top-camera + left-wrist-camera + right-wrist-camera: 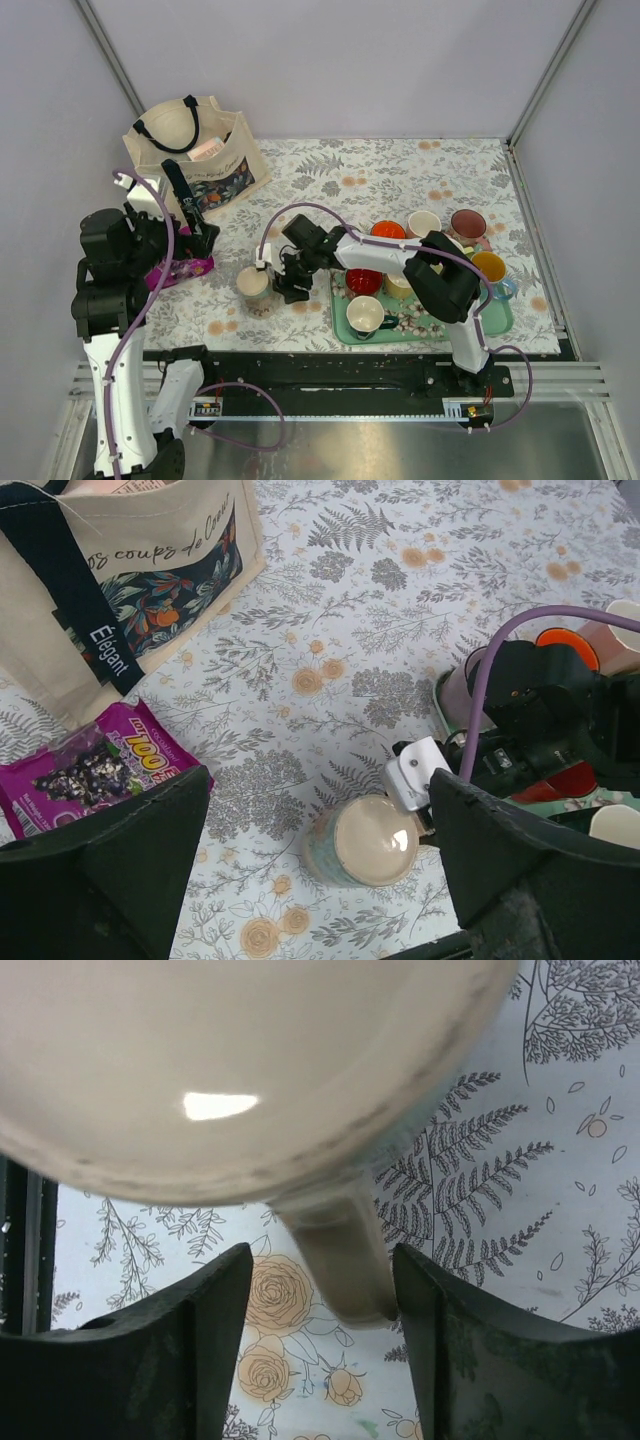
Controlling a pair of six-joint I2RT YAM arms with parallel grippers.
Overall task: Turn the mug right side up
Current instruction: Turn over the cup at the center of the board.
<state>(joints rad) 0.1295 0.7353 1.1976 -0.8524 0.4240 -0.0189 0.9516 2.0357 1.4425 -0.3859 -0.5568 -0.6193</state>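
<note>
**A:** The cream mug point(253, 283) sits just left of centre in the overhead view. It's upside down on the floral tablecloth point(400, 170), with its flat base facing the ceiling.

**B:** And the handle sticks out toward the right of the frame, where the right gripper point(322, 1255) is. In the wrist view the base fills the top of the picture and the handle hangs down between the two dark fingers point(180, 1340).

**A:** Is it clamped?

**B:** No. The jaws are partly apart, one on each side of the handle. There's a clear strip of cloth between the handle and the finger on the left of the frame. The finger on the right is very close, and whether it touches can't be told.

**A:** And the left gripper point(320, 780)?

**B:** Spread wide and holding nothing. It hangs above the cloth, and the mug shows low in its view, right of centre.

**A:** What else is around?

**B:** A green tray point(338, 318) lies just right of the mug, carrying red, white, yellow and pink cups. At the upper left stands a canvas tote bag point(200, 160), with a purple snack packet point(90, 770) lying beside it.
</note>
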